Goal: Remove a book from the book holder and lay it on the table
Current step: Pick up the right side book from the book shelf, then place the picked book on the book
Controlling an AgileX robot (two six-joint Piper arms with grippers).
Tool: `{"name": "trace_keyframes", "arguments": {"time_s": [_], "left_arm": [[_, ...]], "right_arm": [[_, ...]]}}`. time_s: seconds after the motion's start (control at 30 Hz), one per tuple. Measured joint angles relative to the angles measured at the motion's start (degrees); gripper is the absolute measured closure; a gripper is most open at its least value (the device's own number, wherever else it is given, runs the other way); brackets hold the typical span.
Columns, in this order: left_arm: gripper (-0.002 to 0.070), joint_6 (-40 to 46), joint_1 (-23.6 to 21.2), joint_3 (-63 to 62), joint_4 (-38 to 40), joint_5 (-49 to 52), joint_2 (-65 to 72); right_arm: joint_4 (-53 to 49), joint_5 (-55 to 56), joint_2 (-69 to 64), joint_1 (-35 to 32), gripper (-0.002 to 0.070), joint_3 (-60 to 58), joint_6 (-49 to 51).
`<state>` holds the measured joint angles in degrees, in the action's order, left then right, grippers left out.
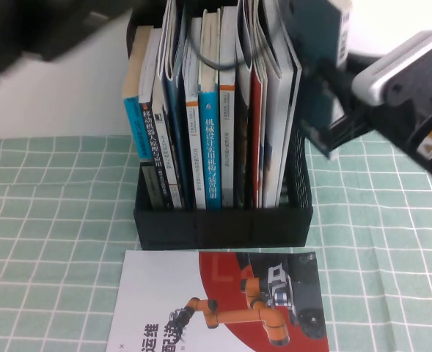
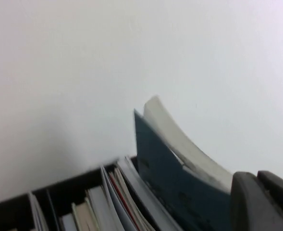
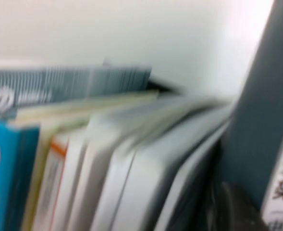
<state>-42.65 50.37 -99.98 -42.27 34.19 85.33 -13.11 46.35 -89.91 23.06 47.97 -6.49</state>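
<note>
My right gripper [image 1: 337, 117] is shut on the book [image 1: 320, 70] and holds it upright in the air, just right of the book holder [image 1: 223, 224] and clear of its slots. The book's grey-blue back faces the holder. In the right wrist view the book [image 3: 256, 115] fills the right side, with one dark finger [image 3: 232, 207] against its back. In the left wrist view the raised book [image 2: 179, 178] stands above the holder [image 2: 69, 185]. My left gripper [image 2: 264, 202] is at that view's edge, fingers together and empty.
Several books and magazines [image 1: 208, 110] still stand in the holder. A white-and-red brochure [image 1: 223, 304] with an orange robot arm lies flat in front of it. The pale green grid cloth of the table [image 1: 54, 220] spreads to both sides.
</note>
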Motion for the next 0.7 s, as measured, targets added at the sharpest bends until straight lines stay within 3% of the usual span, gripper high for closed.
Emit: {"name": "trace_keyframes", "arguments": {"time_s": [0.2,0.37,0.5,0.7], "left_arm": [[0.0678,2.0,0.0,-0.3,0.6,2.2,-11.3],[0.0678,7.1,0.0,-0.5,5.4,5.4,-19.7],[0.0678,11.2,0.0,-0.7,9.9,12.2,-25.1],[0.0678,14.7,0.0,0.4,13.2,23.2,-28.0]], "right_arm": [[0.6,0.1,10.2,-0.3,0.0545,0.0,-5.2],[-6.4,-2.1,19.0,-0.4,0.0545,0.6,-4.8],[-19.6,-7.9,25.8,-0.4,0.0545,2.2,3.4],[-42.9,-6.7,30.5,-0.4,0.0545,2.5,23.6]]}}
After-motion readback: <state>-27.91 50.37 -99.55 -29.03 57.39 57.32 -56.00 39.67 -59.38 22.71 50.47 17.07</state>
